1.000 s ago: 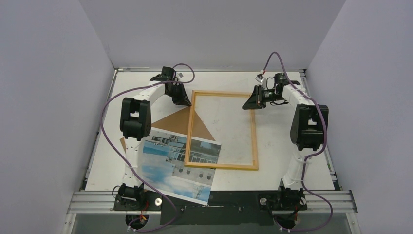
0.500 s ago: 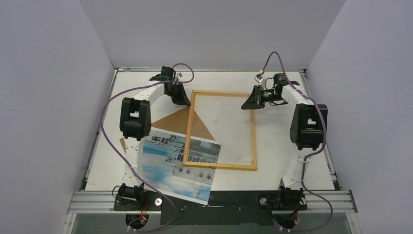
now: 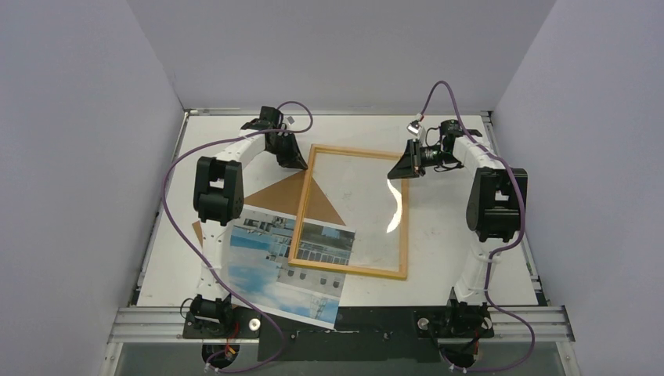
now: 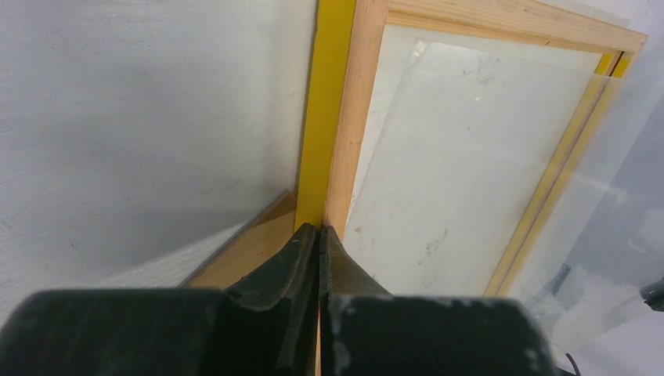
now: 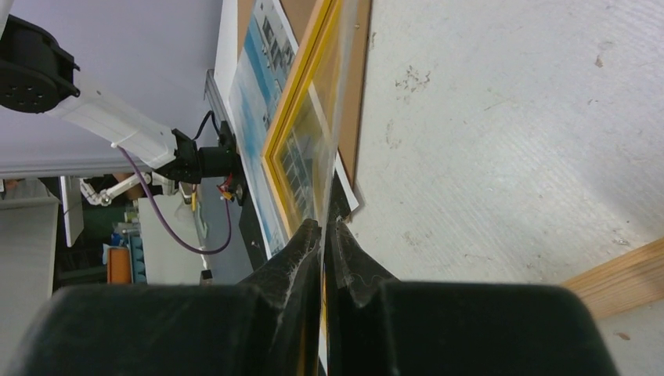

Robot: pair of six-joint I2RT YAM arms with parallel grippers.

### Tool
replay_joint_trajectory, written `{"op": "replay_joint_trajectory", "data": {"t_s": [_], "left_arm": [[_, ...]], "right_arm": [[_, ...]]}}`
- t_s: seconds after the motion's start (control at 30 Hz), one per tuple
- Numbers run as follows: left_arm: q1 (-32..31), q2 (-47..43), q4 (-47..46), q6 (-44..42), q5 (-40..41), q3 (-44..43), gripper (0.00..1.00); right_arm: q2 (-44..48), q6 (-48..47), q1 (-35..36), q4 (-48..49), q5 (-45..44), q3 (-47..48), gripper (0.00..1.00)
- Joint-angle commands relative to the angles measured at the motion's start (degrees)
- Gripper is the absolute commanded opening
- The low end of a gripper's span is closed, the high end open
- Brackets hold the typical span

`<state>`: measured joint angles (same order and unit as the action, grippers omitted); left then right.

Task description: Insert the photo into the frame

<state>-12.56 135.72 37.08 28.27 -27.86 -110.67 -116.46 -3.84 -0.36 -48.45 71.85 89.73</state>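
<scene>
We are seeing the photo (image 3: 266, 274) lying flat on the near-left part of the white counter (image 3: 438, 235), picture side up. It is showing a pale building, blue sky and water, at a size too small for us to read any lettering. Its right end is slipping under the near-left corner of the frame (image 4: 348, 141), and a brown backing board (image 3: 286, 200) is lying partly beneath both of them. The left pincer (image 3: 297, 164) is sitting at the frame's far-left corner, well apart from the photo. In the left wrist view its fingers (image 4: 294, 258) are pressing fully together on the frame's left rail, right where the yellow front is meeting the wood-coloured back. The frame is lying back side up across the middle of the counter, slightly askew. A clear sheet (image 3: 360, 211) is resting in and over its opening, catching a bright streak of glare near the right rail. At the frame's far-right corner the right pincer (image 3: 394, 174) is closing tight as well. In the right wrist view it is pinching a very thin edge that we are taking to be the clear sheet. The photo is showing far beyond its fingertips, on the opposite side of the frame.
</scene>
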Motion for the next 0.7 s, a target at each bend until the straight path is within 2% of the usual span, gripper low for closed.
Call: {"op": "replay_joint_trajectory", "data": {"t_s": [0.0, 0.17, 0.27, 0.4, 0.53, 0.67], "left_arm": [[0.14, 2.06, 0.94, -1.04, 3.64, -1.39, 0.0], [0.32, 1.53, 0.98, -1.05, 3.74, -1.1, 0.0], [0.71, 0.6, 0.34, -0.75, 3.1, -0.67, 0.04], [0.84, -0.7, -0.78, -0.08, 1.78, 0.9, 0.12], [0.85, -2.08, -2.1, 0.81, 0.94, 3.52, 0.16], [0.88, -3.66, -3.59, 1.68, 0.75, 5.72, 0.18]], "right_arm": [[5.01, -6.02, 0.81, -4.0, 5.17, 2.11, 0.0], [5.47, -2.42, 0.8, -2.54, 2.74, 1.88, 0.0], [7.12, 14.47, 0.69, 12.12, -5.1, -4.46, 0.14], [8.54, 31.47, 0.56, 29.25, -10.51, -14.62, 0.44], [10.24, 37.17, 1.86, 36.36, -13.81, -19.91, 0.58], [13.89, 41.94, 2.49, 39.7, -18.11, -23.29, 0.66]]}}
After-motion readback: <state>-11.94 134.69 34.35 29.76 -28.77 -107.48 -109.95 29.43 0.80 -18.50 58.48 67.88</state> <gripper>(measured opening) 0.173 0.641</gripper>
